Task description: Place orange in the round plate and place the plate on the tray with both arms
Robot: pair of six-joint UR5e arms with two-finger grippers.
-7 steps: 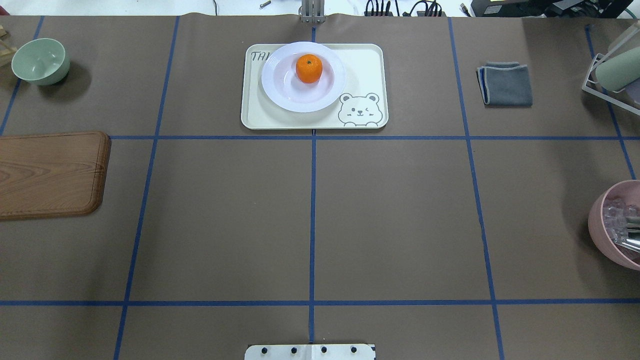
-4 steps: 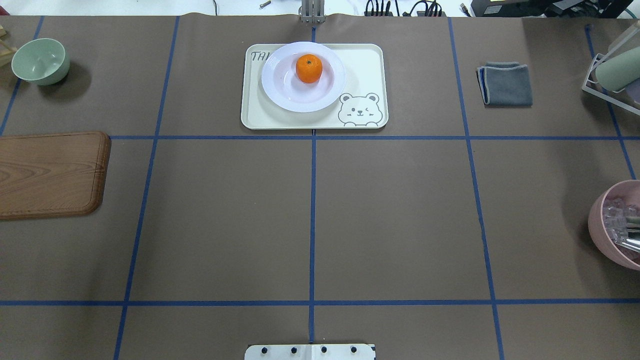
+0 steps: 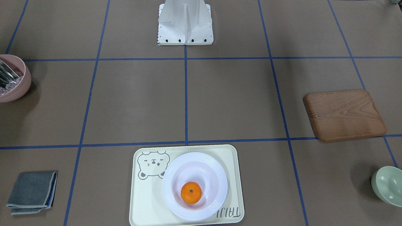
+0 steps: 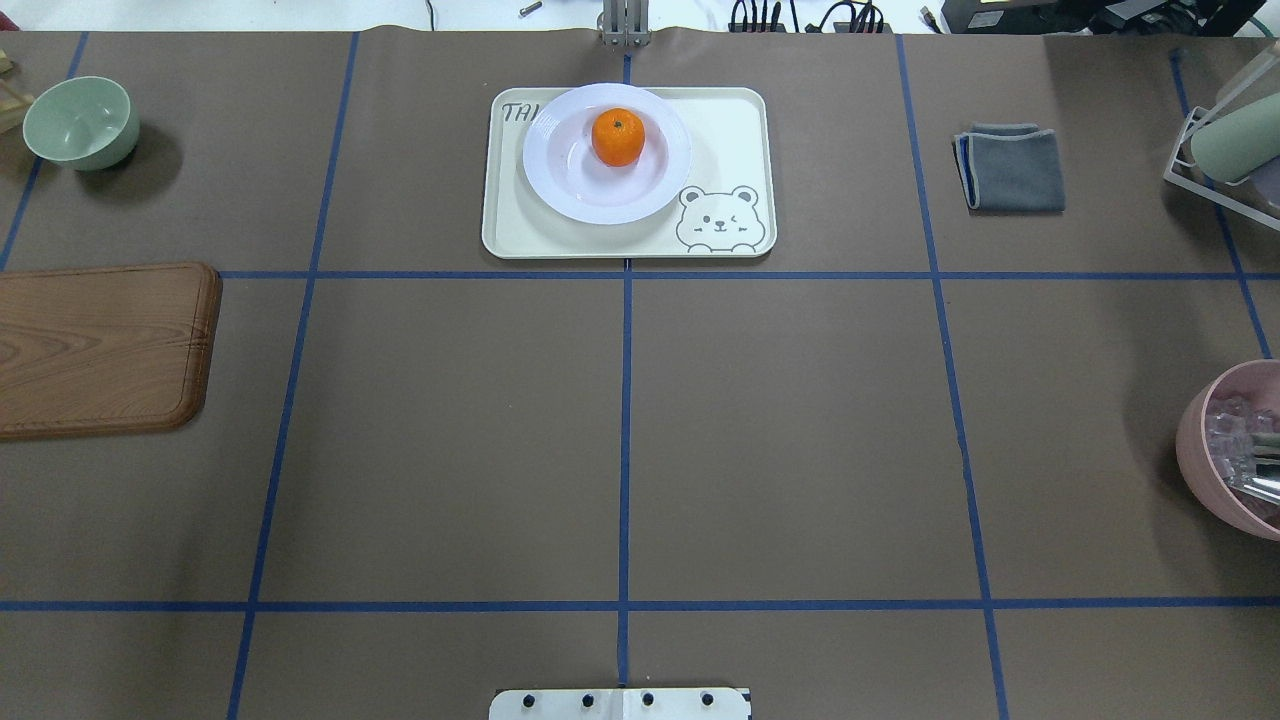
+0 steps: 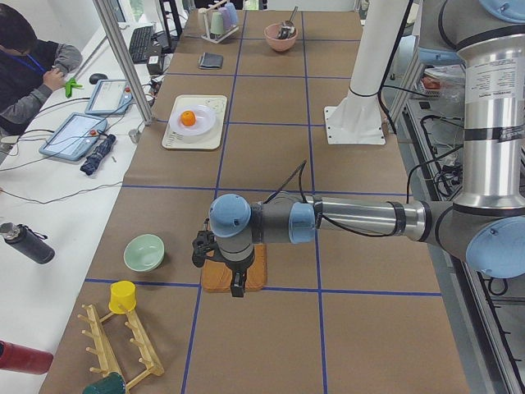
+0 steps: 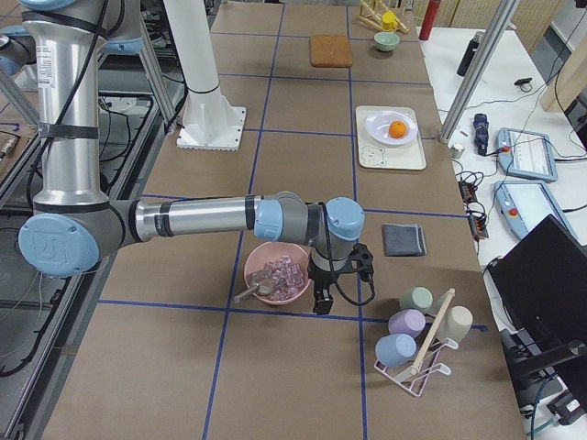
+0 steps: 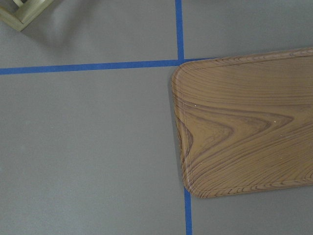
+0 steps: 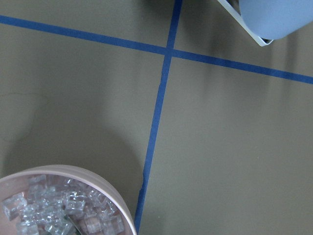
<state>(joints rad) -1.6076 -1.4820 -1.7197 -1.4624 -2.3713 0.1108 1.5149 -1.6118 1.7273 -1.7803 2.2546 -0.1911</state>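
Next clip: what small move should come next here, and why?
Probably none; I would just end the episode. The orange sits in the plate, the plate rests on the tray, and the left arm and right arm hang far to either side, away from the tray.

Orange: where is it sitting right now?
In the overhead view the orange lies in the round plate, which rests on the tray at top centre, up and left of the tray's bear drawing.

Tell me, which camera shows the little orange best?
The front-facing view: the orange looks largest there, unblocked, sitting in the round plate. The overhead view shows it slightly smaller; both side views show a tiny dot; the wrist cameras miss it.
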